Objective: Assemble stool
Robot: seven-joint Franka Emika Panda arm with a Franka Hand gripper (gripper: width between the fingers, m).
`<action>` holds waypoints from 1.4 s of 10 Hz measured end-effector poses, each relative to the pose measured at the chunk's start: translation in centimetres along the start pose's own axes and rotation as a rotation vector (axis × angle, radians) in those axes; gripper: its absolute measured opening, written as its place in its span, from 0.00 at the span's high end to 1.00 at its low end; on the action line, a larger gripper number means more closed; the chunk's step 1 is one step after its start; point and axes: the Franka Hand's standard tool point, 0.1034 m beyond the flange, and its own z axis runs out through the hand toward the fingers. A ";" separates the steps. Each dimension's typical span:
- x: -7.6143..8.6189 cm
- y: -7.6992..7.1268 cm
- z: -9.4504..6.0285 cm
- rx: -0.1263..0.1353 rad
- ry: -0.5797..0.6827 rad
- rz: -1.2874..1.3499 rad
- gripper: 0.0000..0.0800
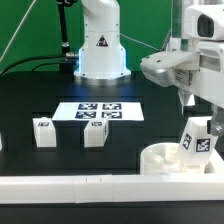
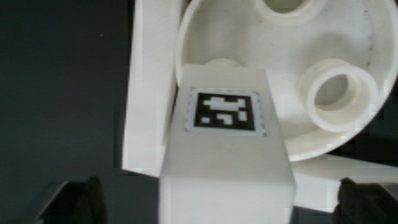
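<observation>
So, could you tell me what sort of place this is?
Probably a robotics lab test bench: a black table carrying a marker board, a green backdrop behind, and tagged stool parts such as the seat.

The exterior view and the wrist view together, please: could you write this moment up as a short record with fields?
seat: round white stool seat on the black table, against the long white border wall
third leg: tagged leg, tilted, between the jaws, over the seat; wrist view shows the seat's round holes
loose legs: two, one at the exterior view's left, one nearer the middle
marker board: flat on the table, behind the loose legs
jaws: open around the leg
</observation>
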 end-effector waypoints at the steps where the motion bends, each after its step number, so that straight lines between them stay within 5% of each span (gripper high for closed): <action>1: -0.4 -0.1 0.5 0.006 0.002 0.009 0.19; 3: -0.5 -0.1 0.8 0.009 0.003 0.025 0.19; 5: -0.5 -0.2 0.8 0.010 0.003 0.050 0.51; 7: -0.5 -0.2 0.8 0.011 0.003 0.232 0.58; 14: -0.3 0.3 1.0 -0.004 0.033 0.933 0.58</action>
